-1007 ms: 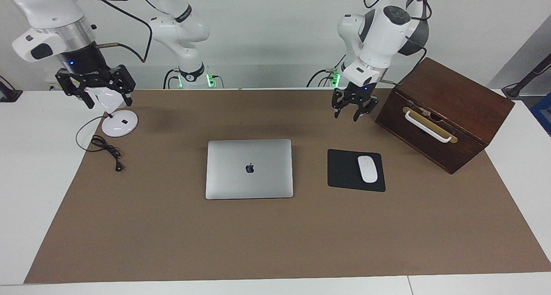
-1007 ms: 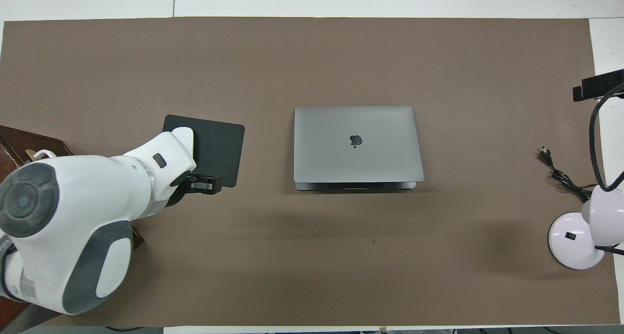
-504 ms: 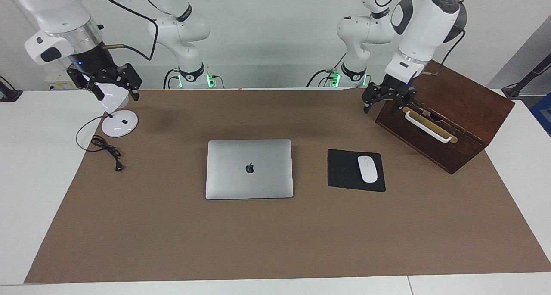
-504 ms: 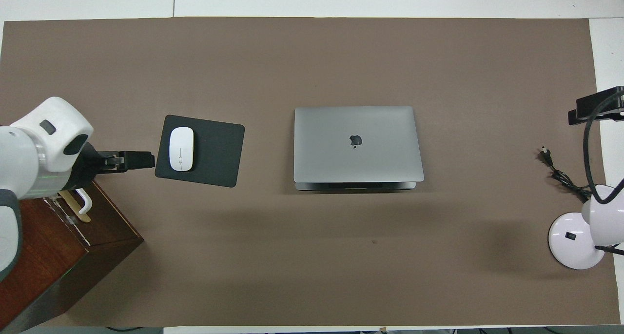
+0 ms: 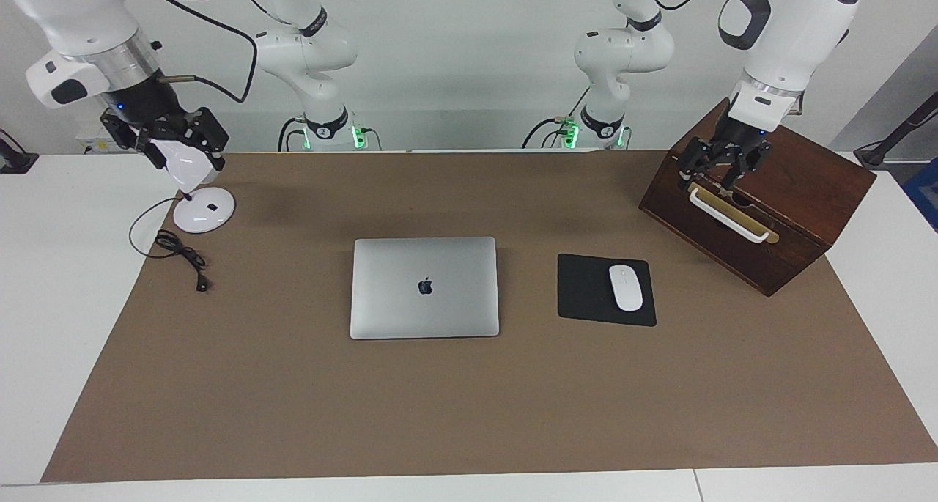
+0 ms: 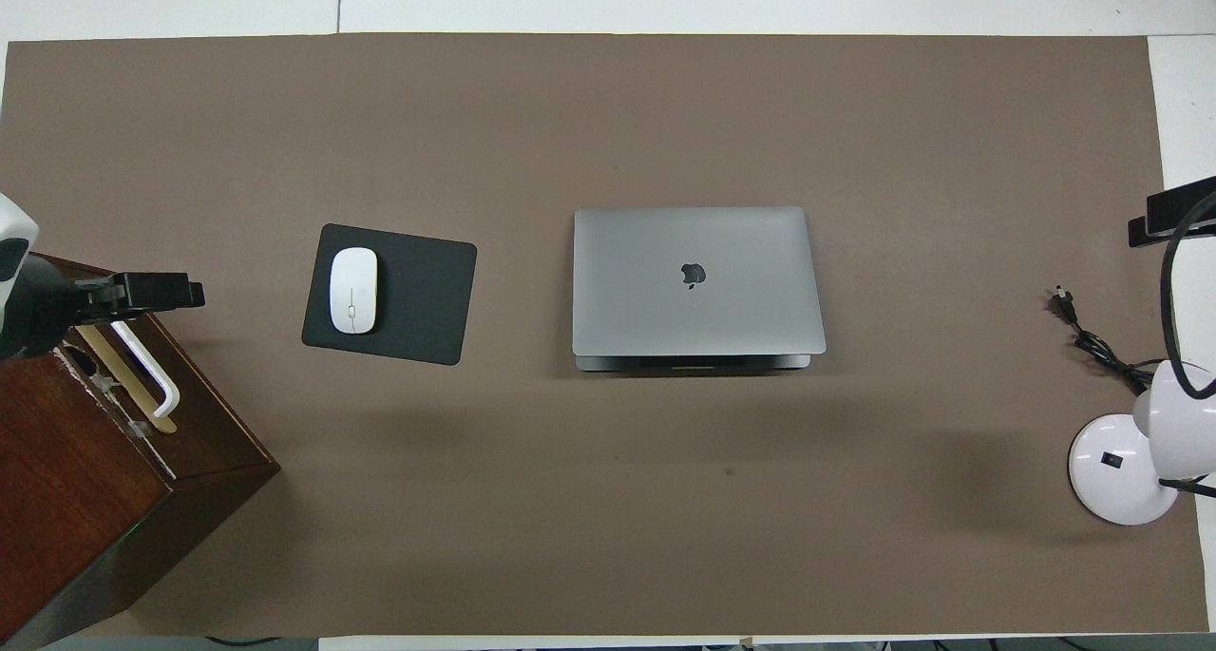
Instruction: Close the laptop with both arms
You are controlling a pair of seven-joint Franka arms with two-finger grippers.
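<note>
Open brown mat (image 5: 469, 407) all round the shut laptop (image 5: 424, 287); mouse pad (image 5: 586, 289) beside it, wooden box (image 5: 762, 194) near.

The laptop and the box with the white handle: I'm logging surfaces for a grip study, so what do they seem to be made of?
The slim silver-grey laptop looks like matte brushed metal: an even, dull sheen with a dark logo. The dark brown box looks like stained wood with a slight gloss; its white handle is probably plastic or painted metal.

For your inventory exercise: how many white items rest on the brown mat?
2: the mouse on the black mouse pad beside the laptop, and the lamp at the right arm's end.
</note>
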